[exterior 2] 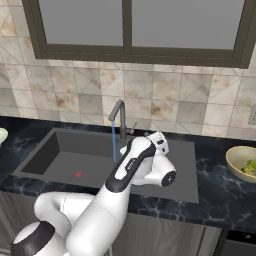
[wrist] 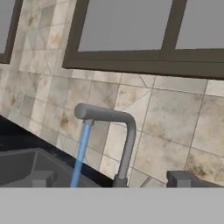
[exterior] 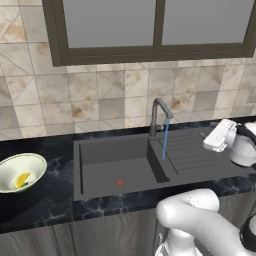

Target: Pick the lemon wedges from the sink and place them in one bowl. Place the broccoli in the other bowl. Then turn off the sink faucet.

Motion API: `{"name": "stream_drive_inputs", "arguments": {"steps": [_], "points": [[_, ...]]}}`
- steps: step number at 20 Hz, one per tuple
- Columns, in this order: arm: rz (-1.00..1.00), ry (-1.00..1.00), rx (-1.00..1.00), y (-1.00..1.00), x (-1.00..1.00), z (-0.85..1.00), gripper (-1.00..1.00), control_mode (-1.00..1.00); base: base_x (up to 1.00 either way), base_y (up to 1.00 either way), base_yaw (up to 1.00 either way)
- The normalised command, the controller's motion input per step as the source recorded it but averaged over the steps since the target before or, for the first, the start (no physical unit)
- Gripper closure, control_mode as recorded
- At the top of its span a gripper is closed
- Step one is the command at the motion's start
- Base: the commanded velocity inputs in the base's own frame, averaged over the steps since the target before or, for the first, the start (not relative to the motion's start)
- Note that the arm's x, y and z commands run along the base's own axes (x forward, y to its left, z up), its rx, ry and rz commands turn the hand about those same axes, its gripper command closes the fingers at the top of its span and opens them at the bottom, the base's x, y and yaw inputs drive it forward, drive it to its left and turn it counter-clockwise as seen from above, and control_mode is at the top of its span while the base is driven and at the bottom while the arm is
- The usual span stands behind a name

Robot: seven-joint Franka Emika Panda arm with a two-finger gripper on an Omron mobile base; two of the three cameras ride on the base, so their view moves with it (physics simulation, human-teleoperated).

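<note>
The dark grey sink [exterior: 117, 162] has a small red spot [exterior: 120, 183] on its floor. Water runs in a thin blue stream [exterior: 164, 141] from the gooseneck faucet [exterior: 157, 116]. A yellow lemon wedge [exterior: 22, 180] lies in the wide cream-white bowl [exterior: 36, 162] on the counter to the left. To the right, the other bowl [exterior 2: 234, 161] holds the green broccoli [exterior 2: 250, 166]. My gripper [wrist: 113, 179] hovers open over the drainboard to the right of the faucet [wrist: 124, 131], facing it, with its base between the finger tips [wrist: 41, 178]. The hand [exterior: 218, 137] holds nothing.
A tiled wall and a dark-framed window [exterior: 155, 27] rise behind the sink. The ribbed drainboard [exterior: 192, 150] lies under the hand. The black marble counter [exterior: 55, 200] runs on both sides. My arm's elbow [exterior 2: 150, 167] stands in front of the counter.
</note>
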Motion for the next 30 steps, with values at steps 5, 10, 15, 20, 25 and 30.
{"name": "stream_drive_inputs", "arguments": {"steps": [5, 10, 15, 20, 25, 30], "points": [[0.0, 0.32, 0.0, 0.34, 0.64, -0.21, -1.0, -1.0, 0.0, 0.0, 0.0], [0.0, 0.28, 0.04, 0.04, 0.48, -0.12, -1.0, -1.0, 0.0, 0.0, 0.0], [0.0, 0.07, 0.11, 0.0, 0.32, -0.27, -1.0, -1.0, 0.0, 0.0, 0.0], [0.0, 0.01, 0.11, 0.0, 0.31, -0.25, -1.0, -1.0, 0.0, 0.0, 0.0], [0.0, 0.0, 0.11, 0.0, 0.36, -0.24, -1.0, -1.0, 0.0, 0.0, 0.0], [0.0, 0.0, 0.07, 0.0, 0.42, -0.14, -1.0, -1.0, 0.0, 0.0, 0.0]]}}
